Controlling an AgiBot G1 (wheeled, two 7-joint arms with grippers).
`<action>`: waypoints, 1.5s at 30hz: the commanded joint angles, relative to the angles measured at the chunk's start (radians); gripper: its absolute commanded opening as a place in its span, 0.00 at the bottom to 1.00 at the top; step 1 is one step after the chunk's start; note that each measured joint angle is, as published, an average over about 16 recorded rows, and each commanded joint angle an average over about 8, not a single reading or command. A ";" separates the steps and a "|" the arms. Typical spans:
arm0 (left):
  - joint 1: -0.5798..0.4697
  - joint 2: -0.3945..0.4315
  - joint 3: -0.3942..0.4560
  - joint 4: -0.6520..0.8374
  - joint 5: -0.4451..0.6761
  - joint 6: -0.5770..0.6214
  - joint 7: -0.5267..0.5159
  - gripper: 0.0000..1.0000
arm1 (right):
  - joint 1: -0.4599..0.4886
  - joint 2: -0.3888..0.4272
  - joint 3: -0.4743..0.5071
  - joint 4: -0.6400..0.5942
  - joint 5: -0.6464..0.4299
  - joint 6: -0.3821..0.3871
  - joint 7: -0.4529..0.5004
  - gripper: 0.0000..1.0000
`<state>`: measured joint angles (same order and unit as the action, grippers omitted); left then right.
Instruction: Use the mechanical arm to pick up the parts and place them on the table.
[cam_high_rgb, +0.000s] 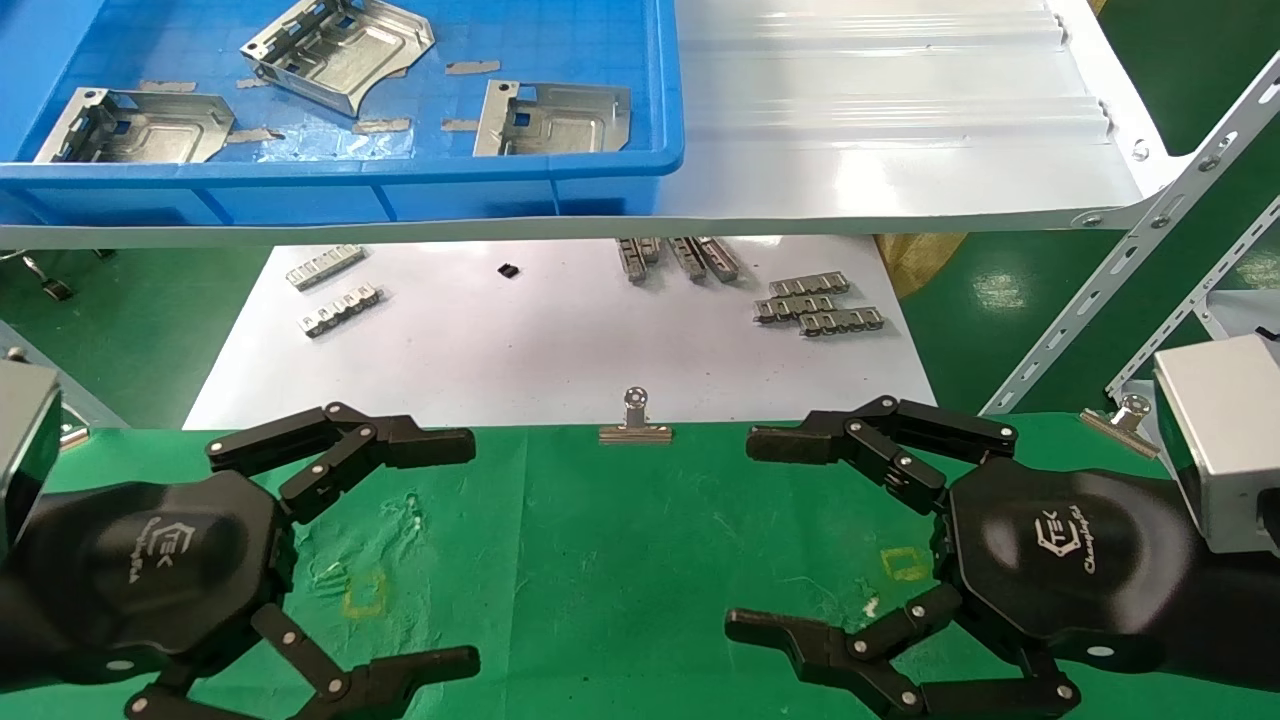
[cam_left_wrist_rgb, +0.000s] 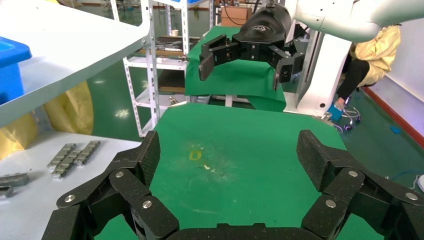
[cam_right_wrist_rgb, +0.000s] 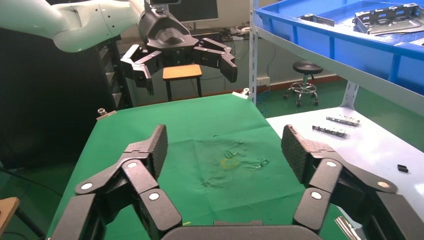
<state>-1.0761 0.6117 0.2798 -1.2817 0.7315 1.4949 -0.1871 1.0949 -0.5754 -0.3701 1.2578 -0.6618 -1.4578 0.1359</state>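
Observation:
Three silver parts (cam_high_rgb: 345, 50) (cam_high_rgb: 140, 128) (cam_high_rgb: 555, 118) lie flat in the blue bin at the back left, apart from each other. My left gripper (cam_high_rgb: 472, 552) is open and empty, high over the green table (cam_high_rgb: 620, 540) at the front left. My right gripper (cam_high_rgb: 740, 535) is open and empty at the front right, facing the left one. The left wrist view shows its own gripper (cam_left_wrist_rgb: 230, 155) wide open over bare cloth. The right wrist view shows its own gripper (cam_right_wrist_rgb: 222, 145) the same way. Both grippers are far from the parts.
The blue bin (cam_high_rgb: 400, 185) sits on a raised white shelf (cam_high_rgb: 880, 120). Below it, a white board (cam_high_rgb: 560, 340) carries toothed metal strips (cam_high_rgb: 815, 303). A binder clip (cam_high_rgb: 635, 420) holds the cloth's far edge. Slotted rack struts (cam_high_rgb: 1130, 260) rise at the right.

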 joint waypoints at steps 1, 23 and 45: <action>0.000 0.000 0.000 0.000 0.000 0.000 0.000 1.00 | 0.000 0.000 0.000 0.000 0.000 0.000 0.000 0.00; -0.117 0.031 0.000 0.038 0.033 -0.025 -0.005 1.00 | 0.000 0.000 0.000 0.000 0.000 0.000 0.000 0.00; -0.798 0.407 0.150 0.934 0.434 -0.348 0.236 0.89 | 0.000 0.000 0.000 0.000 0.000 0.000 0.000 0.29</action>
<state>-1.8638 1.0108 0.4289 -0.3670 1.1565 1.1630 0.0400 1.0951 -0.5754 -0.3703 1.2577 -0.6617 -1.4579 0.1358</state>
